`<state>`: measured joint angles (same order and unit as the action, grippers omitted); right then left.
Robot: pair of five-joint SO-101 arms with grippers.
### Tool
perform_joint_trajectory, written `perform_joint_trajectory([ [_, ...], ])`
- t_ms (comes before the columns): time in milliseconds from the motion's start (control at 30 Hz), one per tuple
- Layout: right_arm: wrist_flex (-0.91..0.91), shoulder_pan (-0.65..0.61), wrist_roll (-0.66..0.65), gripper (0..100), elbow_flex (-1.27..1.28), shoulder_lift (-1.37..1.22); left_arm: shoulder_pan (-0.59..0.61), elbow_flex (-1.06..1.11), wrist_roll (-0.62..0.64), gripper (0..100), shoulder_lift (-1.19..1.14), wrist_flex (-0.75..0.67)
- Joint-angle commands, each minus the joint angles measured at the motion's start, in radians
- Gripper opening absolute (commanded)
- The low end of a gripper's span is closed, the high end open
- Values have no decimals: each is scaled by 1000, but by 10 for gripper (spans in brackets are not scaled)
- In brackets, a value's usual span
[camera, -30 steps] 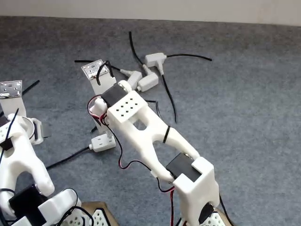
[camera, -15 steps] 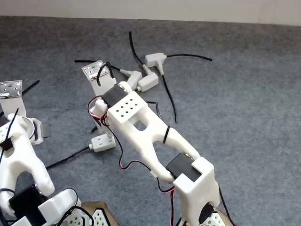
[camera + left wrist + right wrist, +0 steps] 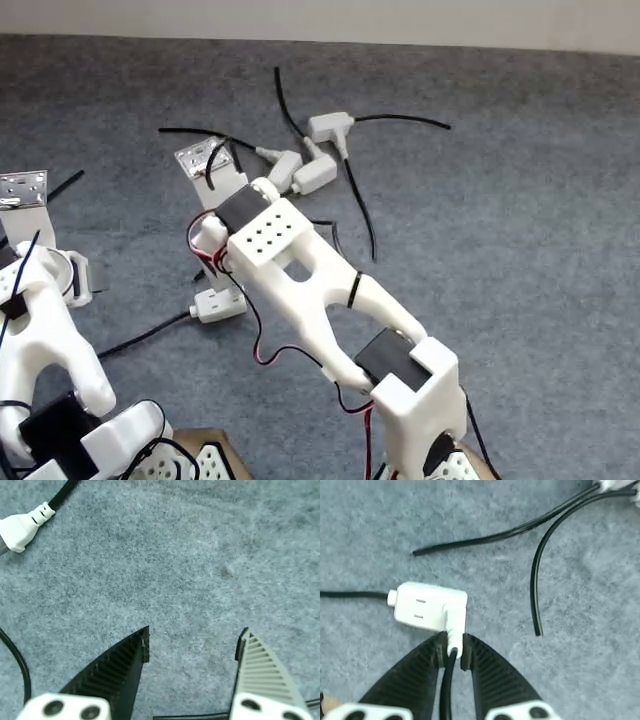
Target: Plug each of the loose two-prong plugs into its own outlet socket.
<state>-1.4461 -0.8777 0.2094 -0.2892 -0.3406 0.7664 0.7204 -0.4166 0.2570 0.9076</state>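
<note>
A white outlet socket (image 3: 427,611) lies on the grey carpet with two slots facing up and a black cord running off one end. A white two-prong plug (image 3: 454,630) stands against its side. My right gripper (image 3: 451,641) is shut on that plug's neck, and the plug's black cord runs back between the fingers. From above, my right arm (image 3: 290,260) hangs over the same outlet socket (image 3: 218,303). My left gripper (image 3: 192,640) stands open above bare carpet. Another white plug (image 3: 17,530) lies beyond it with its cord.
Several white plugs and sockets (image 3: 315,150) with black cords lie bunched at the back centre. Loose black cords (image 3: 540,580) cross the carpet near the outlet. My left arm (image 3: 40,330) sits at the left edge. The carpet to the right is open.
My right arm has shifted slightly toward the front with the plug in its grip. A black cord behind it has not moved.
</note>
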Motion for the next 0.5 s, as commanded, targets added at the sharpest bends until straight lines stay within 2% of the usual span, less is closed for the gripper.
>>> perform_joint_trajectory([
  [0, -84, -19, -34, 7, -111, 30, -1, -39, -9, 288, 13, -9],
  [467, -122, -18, -35, 7, -182, 10, -1, -38, -9, 288, 13, -9],
])
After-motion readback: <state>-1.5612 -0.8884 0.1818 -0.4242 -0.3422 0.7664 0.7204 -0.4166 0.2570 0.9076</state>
